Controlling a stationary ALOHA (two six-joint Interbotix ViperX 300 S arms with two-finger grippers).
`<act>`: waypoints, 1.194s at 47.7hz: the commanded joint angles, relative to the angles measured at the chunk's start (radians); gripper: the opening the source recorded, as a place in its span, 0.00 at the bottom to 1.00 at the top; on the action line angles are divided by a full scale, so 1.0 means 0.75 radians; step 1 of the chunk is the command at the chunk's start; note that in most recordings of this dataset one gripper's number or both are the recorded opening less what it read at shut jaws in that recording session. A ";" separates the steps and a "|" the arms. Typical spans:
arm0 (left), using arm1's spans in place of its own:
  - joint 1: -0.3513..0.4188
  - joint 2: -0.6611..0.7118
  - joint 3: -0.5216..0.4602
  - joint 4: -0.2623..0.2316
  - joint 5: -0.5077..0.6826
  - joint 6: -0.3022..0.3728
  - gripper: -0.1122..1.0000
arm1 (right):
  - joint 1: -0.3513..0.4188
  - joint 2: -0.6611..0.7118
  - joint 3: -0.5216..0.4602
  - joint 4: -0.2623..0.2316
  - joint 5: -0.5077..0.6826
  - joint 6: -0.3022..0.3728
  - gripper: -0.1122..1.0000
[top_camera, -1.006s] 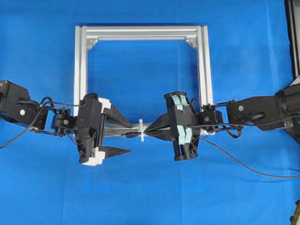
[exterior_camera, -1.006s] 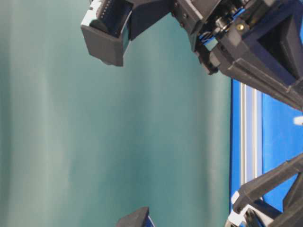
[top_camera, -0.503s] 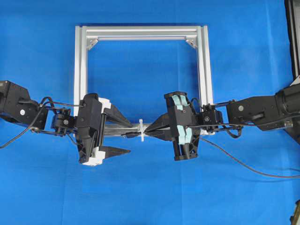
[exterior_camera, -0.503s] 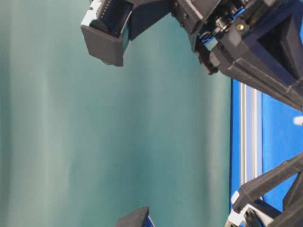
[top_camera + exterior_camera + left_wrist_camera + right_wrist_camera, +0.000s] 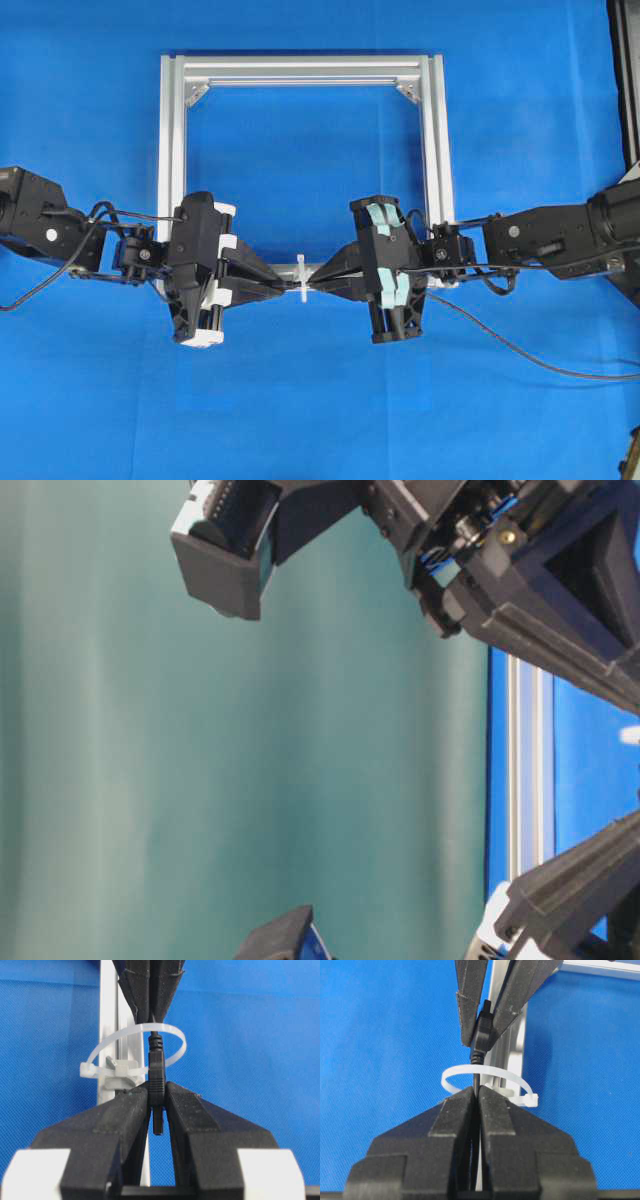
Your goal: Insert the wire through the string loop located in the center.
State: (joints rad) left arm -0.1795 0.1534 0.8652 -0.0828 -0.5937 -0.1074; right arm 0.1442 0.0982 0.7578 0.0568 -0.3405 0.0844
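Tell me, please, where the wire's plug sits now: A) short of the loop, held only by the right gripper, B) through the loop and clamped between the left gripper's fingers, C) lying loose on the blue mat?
B: in the left wrist view the plug has passed through the string loop and the left gripper pinches it.

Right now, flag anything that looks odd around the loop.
Nothing stands out. The wire passes through the string loop, and both the left tool and right tool grip it.
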 commanded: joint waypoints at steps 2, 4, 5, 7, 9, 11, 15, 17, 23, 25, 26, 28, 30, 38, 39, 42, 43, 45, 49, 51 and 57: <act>0.000 -0.014 -0.020 0.000 -0.002 0.002 0.17 | -0.002 -0.014 -0.012 0.000 -0.006 0.002 0.07; 0.000 -0.014 -0.020 0.000 -0.002 0.002 0.17 | 0.000 -0.014 -0.012 0.000 -0.004 0.002 0.07; 0.000 -0.014 -0.022 0.000 -0.002 0.000 0.17 | 0.000 -0.014 -0.012 0.000 -0.004 0.002 0.07; 0.000 -0.014 -0.020 0.000 -0.002 0.000 0.17 | -0.002 -0.014 -0.012 0.000 -0.004 0.000 0.07; 0.000 -0.014 -0.022 0.000 -0.002 0.000 0.17 | -0.002 -0.014 -0.012 0.000 -0.002 0.002 0.07; 0.000 -0.014 -0.020 0.000 0.000 0.000 0.17 | 0.000 -0.014 -0.012 0.000 0.002 0.002 0.07; 0.000 -0.014 -0.022 0.000 -0.002 0.000 0.17 | -0.002 -0.014 -0.012 -0.002 0.018 0.000 0.07; 0.000 -0.014 -0.022 0.000 0.000 0.002 0.17 | -0.002 -0.014 -0.012 0.000 0.025 0.000 0.07; -0.002 -0.014 -0.022 0.000 0.000 0.002 0.17 | 0.000 -0.014 -0.012 0.000 0.029 0.002 0.07; 0.000 -0.014 -0.022 0.000 0.000 0.002 0.17 | -0.002 -0.014 -0.012 0.000 0.031 0.004 0.09; 0.000 -0.014 -0.022 0.000 -0.002 0.002 0.17 | -0.002 -0.014 -0.012 0.002 0.029 0.004 0.10; 0.000 -0.014 -0.022 0.000 0.000 0.002 0.17 | -0.002 -0.014 -0.012 0.002 0.031 0.004 0.14; 0.000 -0.014 -0.022 0.000 -0.002 0.004 0.17 | -0.002 -0.014 -0.012 0.002 0.029 0.004 0.20; 0.000 -0.014 -0.022 0.000 0.000 0.008 0.17 | -0.002 -0.014 -0.010 0.004 0.039 0.006 0.61; 0.000 -0.014 -0.022 0.000 -0.002 0.008 0.17 | 0.000 -0.014 -0.010 0.004 0.041 0.006 0.67; 0.000 -0.014 -0.020 0.000 -0.002 0.008 0.17 | -0.002 -0.016 -0.010 0.004 0.051 0.006 0.84; 0.000 -0.016 -0.020 0.000 0.000 0.008 0.17 | 0.000 -0.014 -0.010 0.004 0.053 0.006 0.88; 0.000 -0.018 -0.016 0.000 0.000 0.010 0.17 | 0.000 -0.014 -0.008 0.004 0.057 0.006 0.94; 0.000 -0.035 0.004 0.000 0.000 0.012 0.17 | -0.002 -0.016 -0.010 0.004 0.059 0.004 0.91; 0.000 -0.047 0.016 0.000 -0.002 0.012 0.17 | -0.002 -0.016 -0.010 0.004 0.059 0.006 0.89; 0.000 -0.096 0.076 0.000 -0.002 0.010 0.17 | 0.002 -0.016 -0.008 0.004 0.059 0.006 0.90</act>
State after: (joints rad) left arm -0.1795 0.1304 0.9081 -0.0844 -0.5890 -0.0997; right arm 0.1442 0.0982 0.7593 0.0568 -0.2930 0.0874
